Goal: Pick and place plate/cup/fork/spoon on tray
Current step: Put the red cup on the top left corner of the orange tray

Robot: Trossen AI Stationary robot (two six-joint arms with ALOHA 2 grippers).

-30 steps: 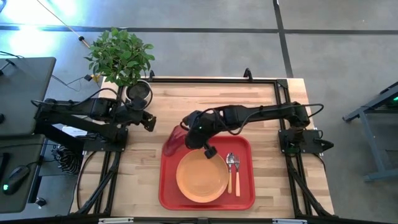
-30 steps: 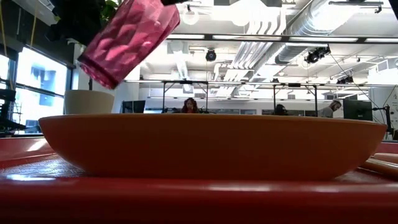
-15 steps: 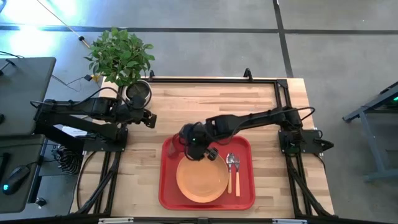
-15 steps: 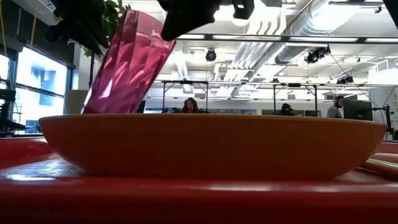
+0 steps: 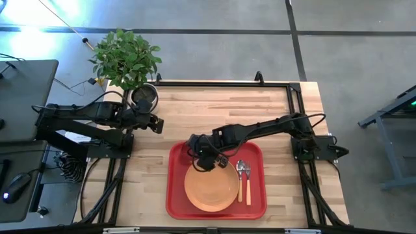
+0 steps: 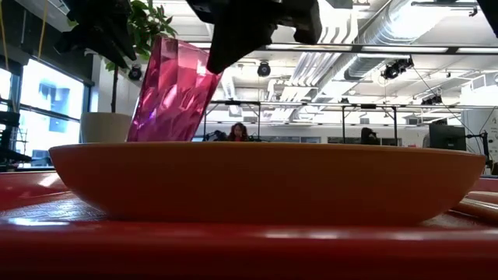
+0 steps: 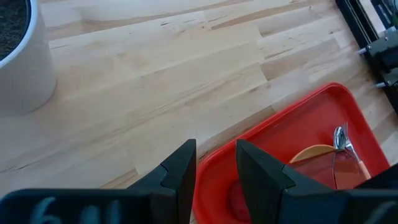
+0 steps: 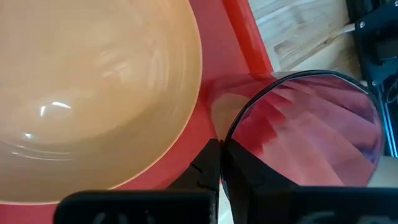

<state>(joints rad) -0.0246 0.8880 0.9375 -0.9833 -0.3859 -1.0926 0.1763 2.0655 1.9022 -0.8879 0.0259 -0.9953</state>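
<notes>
The red tray (image 5: 179, 195) lies at the table's near middle. The orange plate (image 5: 209, 188) sits on it, with the fork (image 5: 239, 179) and the spoon (image 5: 247, 185) lying side by side on the tray's right part. My right gripper (image 5: 203, 158) is over the tray's far left part, shut on the dark red cup (image 6: 171, 93), which tilts beside the plate (image 6: 264, 183). The plate hides the cup's base in the low view. My left gripper (image 5: 156, 125) waits over the table's left, open by a narrow gap and empty. My right gripper pinches the cup's wall at its rim (image 8: 225, 142), one finger (image 8: 252, 183) inside the cup and one (image 8: 204, 167) outside. The fingers come from above, slanting down. The cup hangs tilted, mouth up; I cannot tell whether its base touches the tray.
A grey pot (image 5: 144, 96) with a leafy plant (image 5: 127, 57) stands at the table's far left, close to my left gripper; it also shows in the left wrist view (image 7: 18, 56). Bare wood lies between the pot and the tray. A dark frame runs round the table's edges.
My right gripper has gone down and toward the table's near edge, over the tray's far left part, and has turned. The cup, which lay steeply tipped out to the left, has swung nearer to upright and come down beside the plate.
</notes>
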